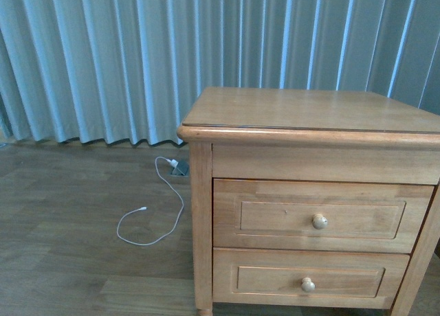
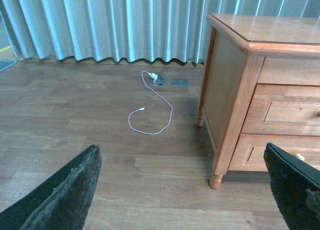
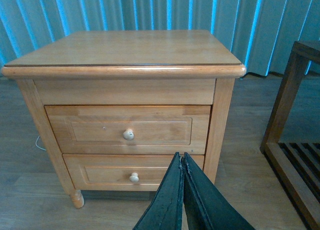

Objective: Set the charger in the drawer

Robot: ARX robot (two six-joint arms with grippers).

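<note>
The charger is in view in the front view and the left wrist view. The drawer [image 1: 323,216] is the taller upper one of a wooden nightstand [image 1: 309,110]; it is closed, with a round pale knob [image 1: 320,221]. It also shows in the right wrist view [image 3: 127,130], and part of it shows in the left wrist view [image 2: 290,112]. My left gripper [image 2: 181,150] is open and empty, low over the floor to the left of the nightstand. My right gripper [image 3: 181,156] is shut and empty in front of the nightstand, level with the lower drawer. Neither arm shows in the front view.
The charger's long thin white cable [image 1: 151,220] with its plug lies looped on the wooden floor left of the nightstand and shows in the left wrist view [image 2: 150,115]. The shorter lower drawer [image 1: 309,281] is closed. Blue curtains [image 1: 103,55] hang behind. A dark wooden rack [image 3: 295,130] stands right of the nightstand.
</note>
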